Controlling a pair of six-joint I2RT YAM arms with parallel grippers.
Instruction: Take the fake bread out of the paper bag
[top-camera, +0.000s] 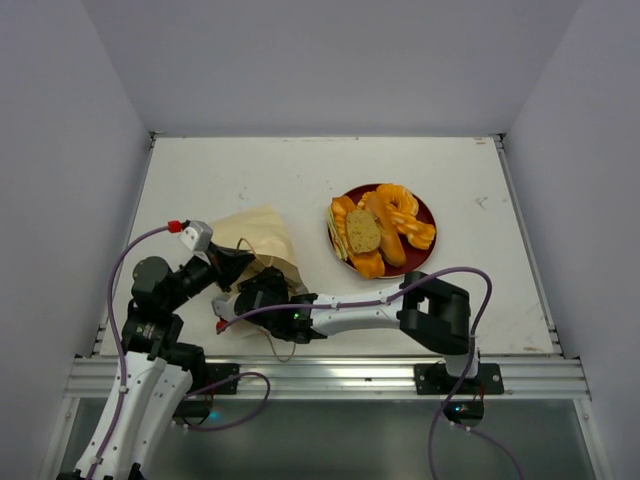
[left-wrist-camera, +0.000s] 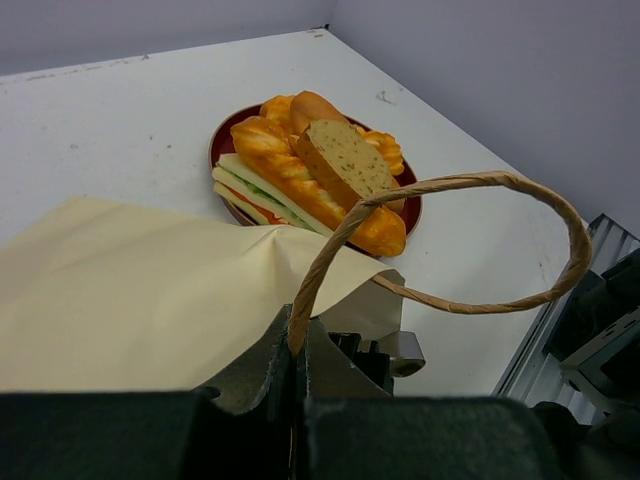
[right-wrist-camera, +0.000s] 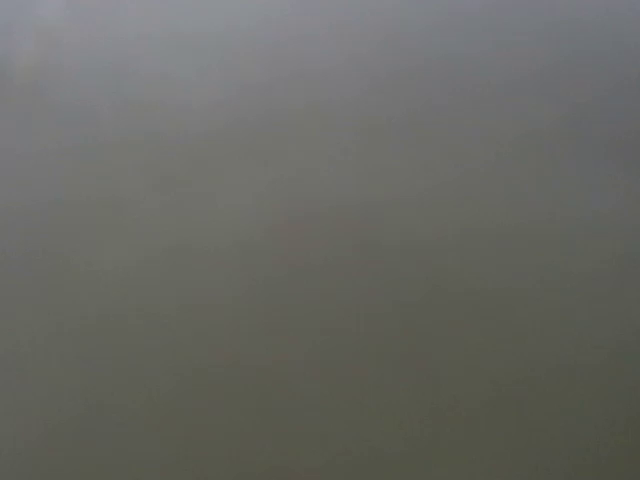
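- paper bag (top-camera: 258, 238) lies slumped on its side at the near left of the tabletop (top-camera: 300, 170), mouth toward the arms. from the left wrist view its upper panel looks flat and slack.
- left claw (left-wrist-camera: 298, 365): jaws pinched tight on the paper bag at the foot of 1 loop handle (left-wrist-camera: 480, 182). the loop stands free in the air above the jaws.
- right claw (top-camera: 255, 297): reached across to the bag's mouth, just beside the left claw. its fingertips are hidden from above. the right wrist view is a featureless grey-tan blur, likely paper hard against the lens. the jaws are part open; cannot tell if they are holding anything.
- fake bread (top-camera: 383, 228): a heap of glossy orange pieces on the red plate (top-camera: 428, 210), well apart from the bag to its right. ring doughnut, long roll, pale sandwich and brown slice can be told apart. exact count uncertain where they overlap.
- no bread visible at the bag's mouth or on bare tabletop.

progress, as judged: most of the job looks done, with the bread piled on the plate. what is left is unclear. the bag's interior is not shown, so 1 last piece may be in there, or the right claw may be checking an empty bag. the bag's flatness suggests little, if anything, is inside.
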